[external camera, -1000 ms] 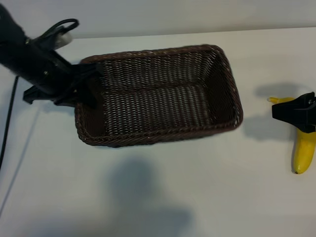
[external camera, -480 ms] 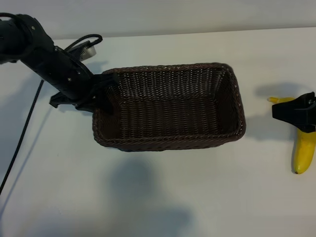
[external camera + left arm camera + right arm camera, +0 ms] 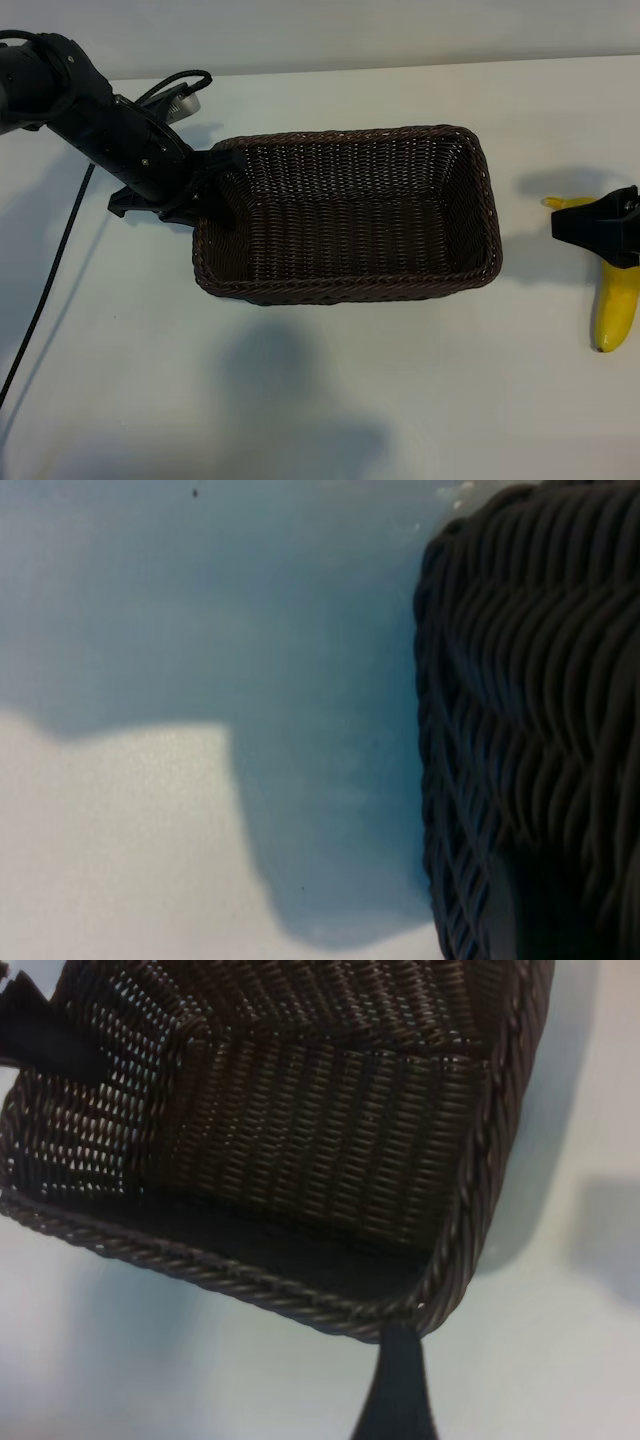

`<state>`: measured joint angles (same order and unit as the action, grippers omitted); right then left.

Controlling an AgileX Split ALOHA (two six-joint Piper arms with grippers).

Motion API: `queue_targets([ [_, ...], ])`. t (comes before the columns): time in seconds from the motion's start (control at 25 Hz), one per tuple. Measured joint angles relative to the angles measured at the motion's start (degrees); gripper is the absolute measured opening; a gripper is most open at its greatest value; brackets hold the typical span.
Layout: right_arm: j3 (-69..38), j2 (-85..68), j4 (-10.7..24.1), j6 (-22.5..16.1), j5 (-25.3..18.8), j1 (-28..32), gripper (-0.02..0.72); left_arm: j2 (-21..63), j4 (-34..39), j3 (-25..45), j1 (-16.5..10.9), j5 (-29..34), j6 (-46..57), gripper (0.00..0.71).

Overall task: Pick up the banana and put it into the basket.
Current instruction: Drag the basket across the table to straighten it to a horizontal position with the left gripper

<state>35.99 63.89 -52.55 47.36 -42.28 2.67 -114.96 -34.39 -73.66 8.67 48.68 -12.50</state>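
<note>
1. Holding the basket [image 3: 350,215] by its short end wall, your left gripper [image 3: 205,188] has its jaws closed narrow on the wicker; the basket sits flat on the table [image 3: 320,400], mid-scene, with nothing in it.
2. Hovering over the banana [image 3: 615,305], your right gripper [image 3: 600,228] has jaws spread wide and grips nothing.
3. Banana lies on the table well apart from the basket, at your right arm's side, partly covered by that gripper.
4. Step in hand, by my read: basket positioned, pick not yet made. Next you need to drop the right gripper, close across the banana's middle, lift, carry over the rim.
</note>
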Motion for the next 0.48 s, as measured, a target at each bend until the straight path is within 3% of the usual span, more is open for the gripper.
queue_targets([
  [0.16, 0.0, 0.0, 0.0, 0.0, 0.0, 0.0, 0.593, -0.06, -0.2, 0.0, 0.0, 0.0, -0.27, 0.208],
  [0.36, 0.0, 0.0, 0.0, 0.0, 0.0, 0.0, 0.593, -0.27, -1.01, 0.0, 0.0, 0.06, -0.48, 0.439],
  [0.48, 0.0, 0.0, 0.0, 0.0, 0.0, 0.0, 0.593, -0.27, -1.12, 0.0, 0.0, 1.02, -0.87, 0.525],
])
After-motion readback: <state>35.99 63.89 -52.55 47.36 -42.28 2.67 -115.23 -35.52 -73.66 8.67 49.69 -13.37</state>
